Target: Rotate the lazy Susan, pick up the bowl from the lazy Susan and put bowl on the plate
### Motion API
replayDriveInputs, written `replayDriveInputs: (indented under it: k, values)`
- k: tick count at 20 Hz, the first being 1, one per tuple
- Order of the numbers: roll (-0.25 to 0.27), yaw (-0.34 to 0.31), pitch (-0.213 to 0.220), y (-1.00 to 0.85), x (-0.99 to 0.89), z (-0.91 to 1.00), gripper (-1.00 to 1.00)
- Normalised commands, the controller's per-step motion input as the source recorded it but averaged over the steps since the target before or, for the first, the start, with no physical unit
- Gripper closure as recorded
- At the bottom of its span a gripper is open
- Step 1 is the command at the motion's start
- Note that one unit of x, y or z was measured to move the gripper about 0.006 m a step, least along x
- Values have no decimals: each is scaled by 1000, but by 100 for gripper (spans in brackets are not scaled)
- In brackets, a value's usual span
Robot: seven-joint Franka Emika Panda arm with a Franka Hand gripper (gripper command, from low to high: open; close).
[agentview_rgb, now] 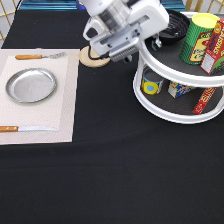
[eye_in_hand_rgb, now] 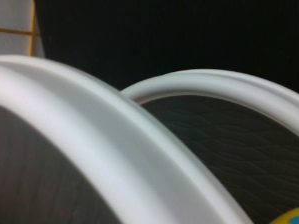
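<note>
1. Overhead, the gripper (agentview_rgb: 150, 40) hung at the exterior view's top, at the top-left rim of the lazy Susan (agentview_rgb: 165, 112); it was open.
2. The bowl (agentview_rgb: 172, 25) sat on the upper tier of the lazy Susan, glossy black, just beside the gripper and partly covered by the hand.
3. Also on the upper tier stood a green can with a yellow lid (agentview_rgb: 200, 37) and a red box (agentview_rgb: 214, 47), towards the exterior view's right.
4. The lower tier held a small can with a yellow and blue label (agentview_rgb: 151, 84), another small printed item (agentview_rgb: 179, 89) and a slanted red packet (agentview_rgb: 204, 100).
5. The plate (agentview_rgb: 31, 85) lay bare on a pale placemat (agentview_rgb: 65, 100) at the exterior view's left, well apart from the lazy Susan.
6. A fork (agentview_rgb: 40, 56) lay above the plate and a knife (agentview_rgb: 27, 129) below it, both on the mat.
7. A round wooden disc (agentview_rgb: 92, 59) rested just beside the mat's top-right corner, partly under the arm.
8. A black cloth (agentview_rgb: 110, 175) covered the table.
9. The wrist view showed two curved white rims (eye_in_hand_rgb: 123, 145) over dark tray surfaces, with black cloth behind them.
</note>
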Motion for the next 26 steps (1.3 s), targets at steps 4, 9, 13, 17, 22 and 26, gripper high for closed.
replayDriveInputs:
  k: [4,9,13,17,22,26]
  values:
    - [-224,-39,-99,108,-642,804,-100]
    - [-321,-10,-137,201,-625,339,-100]
    - [-279,0,-120,334,-693,-55,-100]
    - [-169,0,-96,455,-794,-241,-100]
    - [-100,-8,-70,446,-818,-278,-100]
    - [-84,-36,-68,349,-755,-376,-100]
